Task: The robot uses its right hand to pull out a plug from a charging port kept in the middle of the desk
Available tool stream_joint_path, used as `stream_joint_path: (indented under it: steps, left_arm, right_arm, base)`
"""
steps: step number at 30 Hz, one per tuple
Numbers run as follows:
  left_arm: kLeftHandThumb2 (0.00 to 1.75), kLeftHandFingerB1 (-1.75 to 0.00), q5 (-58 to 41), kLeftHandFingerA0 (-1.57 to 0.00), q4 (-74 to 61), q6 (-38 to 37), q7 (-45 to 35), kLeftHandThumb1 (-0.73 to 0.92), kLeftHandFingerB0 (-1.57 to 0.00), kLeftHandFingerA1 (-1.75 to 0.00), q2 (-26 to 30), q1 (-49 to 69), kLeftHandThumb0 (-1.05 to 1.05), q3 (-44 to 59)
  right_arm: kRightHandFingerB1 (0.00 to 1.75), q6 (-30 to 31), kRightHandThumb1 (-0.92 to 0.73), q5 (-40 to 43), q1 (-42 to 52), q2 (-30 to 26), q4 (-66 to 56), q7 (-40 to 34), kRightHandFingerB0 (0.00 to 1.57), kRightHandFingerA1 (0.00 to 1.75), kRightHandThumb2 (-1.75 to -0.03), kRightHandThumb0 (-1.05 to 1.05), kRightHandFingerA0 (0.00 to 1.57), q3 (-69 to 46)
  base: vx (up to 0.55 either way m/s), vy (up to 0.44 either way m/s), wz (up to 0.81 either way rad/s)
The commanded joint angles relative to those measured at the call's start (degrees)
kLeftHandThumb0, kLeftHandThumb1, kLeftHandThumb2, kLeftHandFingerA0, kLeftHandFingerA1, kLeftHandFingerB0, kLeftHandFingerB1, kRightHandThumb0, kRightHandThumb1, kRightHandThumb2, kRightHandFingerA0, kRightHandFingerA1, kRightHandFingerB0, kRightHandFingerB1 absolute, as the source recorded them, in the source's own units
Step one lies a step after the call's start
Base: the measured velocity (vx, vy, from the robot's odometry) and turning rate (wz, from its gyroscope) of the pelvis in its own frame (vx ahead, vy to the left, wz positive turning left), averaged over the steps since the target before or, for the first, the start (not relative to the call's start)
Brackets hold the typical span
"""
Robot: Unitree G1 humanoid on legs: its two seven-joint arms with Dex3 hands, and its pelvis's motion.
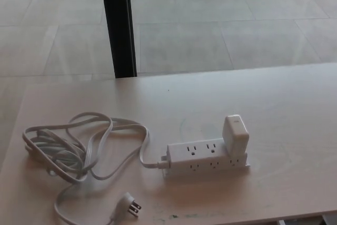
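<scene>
A pale, whitewashed wooden desk [295, 104] carries a white rectangular plastic power strip [206, 157] near its middle, a white block-shaped charger plug [235, 131] seated upright at the strip's right end. To the left, the strip's grey cord [79, 146] lies in loose coils, its angled pronged plug [129, 204] resting near the desk's front edge.

plug [235, 133] on strip [205, 157] R end, cord [79, 151] L

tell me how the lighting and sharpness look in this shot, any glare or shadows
Head view: soft, even daylight, with a washed-out, hazy look over the tiled floor behind the glass; the pale desk shows no hard glare; only faint, short shadows under the power strip and the coiled cord; the whole frame is slightly soft, so the white charger shows little detail.
</scene>
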Motion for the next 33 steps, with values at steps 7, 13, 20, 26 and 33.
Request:
stream_joint_path:
  steps: [7,13,20,26,33]
  left_arm:
    - [0.84,-0.39,-7.73,-0.59,1.58,-2.23,-7.09,0.92,-0.24,-0.53,4.28,-1.2,-0.89,8.28]
    - [0.87,-0.39,-7.5,-0.59,1.19,-2.11,-6.67,0.91,-0.24,-0.53,3.33,-1.13,-0.91,8.69]
    - [0.84,-0.38,-7.42,-0.6,2.52,-2.16,-6.82,0.92,-0.25,-0.53,3.42,-2.02,-0.9,9.12]
    - [0.84,-0.39,-7.17,-0.62,2.47,-2.4,-6.93,0.92,-0.25,-0.53,3.5,-1.99,-0.88,9.19]
    - [0.84,-0.38,-6.98,-0.6,2.15,-2.36,-7.02,0.92,-0.25,-0.53,3.57,-1.98,-0.88,9.15]
  right_arm:
    - [0.71,2.44,-0.36,13.21,-8.21,-6.15,-26.23,3.64,0.52,0.92,-0.83,-0.91,1.06,-9.83]
    - [0.31,12.96,-0.63,11.0,-19.79,-10.46,-48.51,3.34,0.27,1.12,-0.6,-0.71,0.89,0.09]
    - [0.28,14.77,-0.55,4.53,-32.92,-13.03,-51.61,11.6,0.18,1.29,-0.59,-0.74,0.83,14.9]
    - [0.38,15.95,-0.46,-0.55,-40.25,-12.26,-52.56,16.68,0.18,1.32,-0.8,-0.86,0.97,28.02]
    - [0.38,11.85,-0.47,-7.83,-42.75,-13.55,-51.01,21.2,0.1,1.42,-0.83,-0.85,0.95,40.14]
  base:
    - [0.0,0.0,0.0]
    - [0.0,0.0,0.0]
    - [0.0,0.0,0.0]
    - [0.0,0.0,0.0]
    - [0.0,0.0,0.0]
